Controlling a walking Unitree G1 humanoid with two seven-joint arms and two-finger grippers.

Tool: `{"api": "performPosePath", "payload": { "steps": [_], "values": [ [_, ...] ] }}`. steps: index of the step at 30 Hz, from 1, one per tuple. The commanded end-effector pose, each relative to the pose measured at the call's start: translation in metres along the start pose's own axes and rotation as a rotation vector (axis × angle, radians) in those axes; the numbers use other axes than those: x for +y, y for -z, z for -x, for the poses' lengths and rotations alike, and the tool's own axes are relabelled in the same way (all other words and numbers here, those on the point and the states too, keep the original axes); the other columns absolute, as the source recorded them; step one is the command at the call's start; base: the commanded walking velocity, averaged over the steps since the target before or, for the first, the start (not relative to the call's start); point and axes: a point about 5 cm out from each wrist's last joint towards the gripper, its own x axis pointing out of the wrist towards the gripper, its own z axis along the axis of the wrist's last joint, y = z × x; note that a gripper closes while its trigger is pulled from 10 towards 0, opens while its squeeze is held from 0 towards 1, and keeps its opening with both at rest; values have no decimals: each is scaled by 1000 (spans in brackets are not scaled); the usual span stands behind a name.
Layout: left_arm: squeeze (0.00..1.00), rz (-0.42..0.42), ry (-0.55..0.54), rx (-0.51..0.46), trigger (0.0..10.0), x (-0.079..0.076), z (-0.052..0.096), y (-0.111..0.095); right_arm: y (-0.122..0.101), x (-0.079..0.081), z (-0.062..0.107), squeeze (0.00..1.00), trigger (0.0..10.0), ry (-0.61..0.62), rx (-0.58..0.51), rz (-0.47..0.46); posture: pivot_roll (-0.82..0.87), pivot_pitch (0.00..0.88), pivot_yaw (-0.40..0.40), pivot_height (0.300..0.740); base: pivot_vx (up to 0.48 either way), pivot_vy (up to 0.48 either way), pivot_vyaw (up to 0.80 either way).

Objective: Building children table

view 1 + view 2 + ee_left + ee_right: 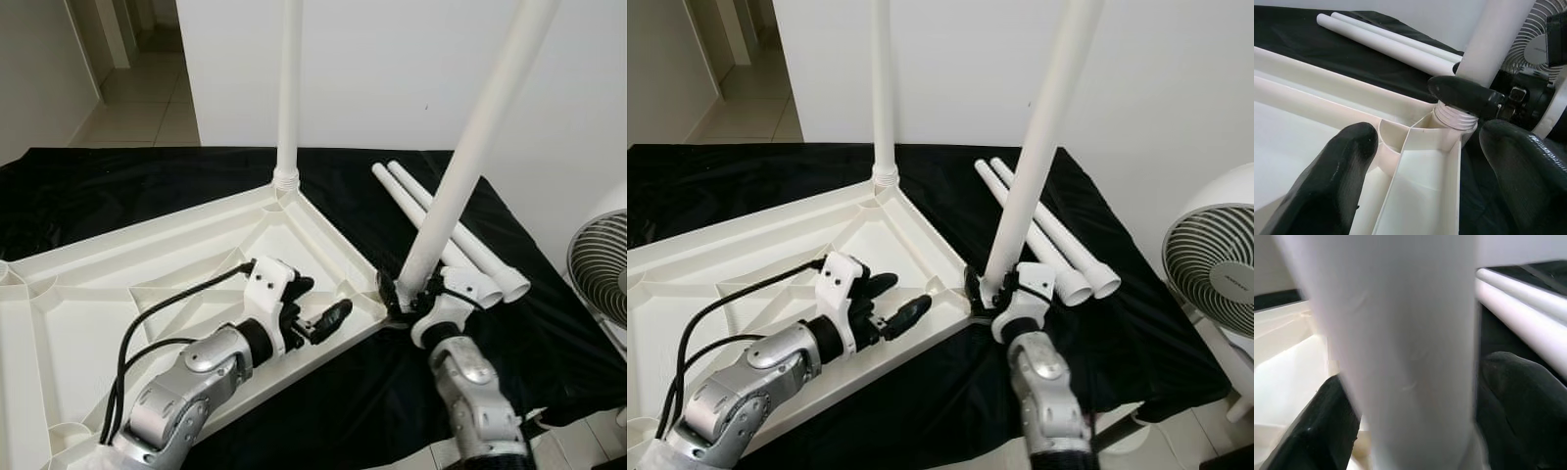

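R tool [409, 294] clamps tilted white leg [470, 157] at tabletop [118, 294] corner; L tool [315, 311] open, empty.

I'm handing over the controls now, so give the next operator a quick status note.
Right gripper is shut on the leaning leg at its threaded base, at the near corner socket of the upturned tabletop.
Left gripper is open, over the tabletop beside that corner.
Done: one leg stands upright in the far corner.
Left: straighten and seat this leg, then fit the two spare legs lying on the black cloth.
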Motion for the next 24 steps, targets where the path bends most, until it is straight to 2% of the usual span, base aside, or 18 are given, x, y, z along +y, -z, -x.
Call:
{"api": "performPosePath", "payload": {
  "steps": [1, 2, 6, 10, 13, 18, 24],
  "values": [
    [0, -8, 83, 1, 10000, -3, 1, -3, 5, -7, 1, 0, 10000, -129, 26, 57, 25, 42, -11, 740, 0, 0, 0],
    [0, -9, 82, 1, 10000, -3, 1, -3, 5, -9, 1, 0, 10000, -173, 29, 83, 25, 42, -11, 740, 0, 0, 0],
    [0, -10, 81, 1, 10000, -2, 1, -4, 5, -11, 1, 0, 10000, -219, 32, 100, 28, 40, -10, 740, 0, 0, 0],
    [0, -15, 78, -1, 10000, 0, 1, -5, 1, -21, -5, 0, 10000, -363, 48, 142, 29, 37, -4, 740, 0, 0, 0],
    [0, -16, 79, -2, 10000, 0, 1, -6, 1, -22, -6, 0, 10000, -384, 51, 144, 29, 37, -4, 740, 0, 0, 0],
    [0, -19, 83, -2, 10000, -1, 1, -7, -1, -22, -21, 0, 10000, -489, 71, 196, 32, 38, 0, 740, 0, 0, 0],
    [0, -19, 82, -2, 10000, -1, 1, -7, -1, -21, -30, 0, 10000, -534, 77, 203, 45, 39, -3, 740, 0, 0, 0]
  ]
}}
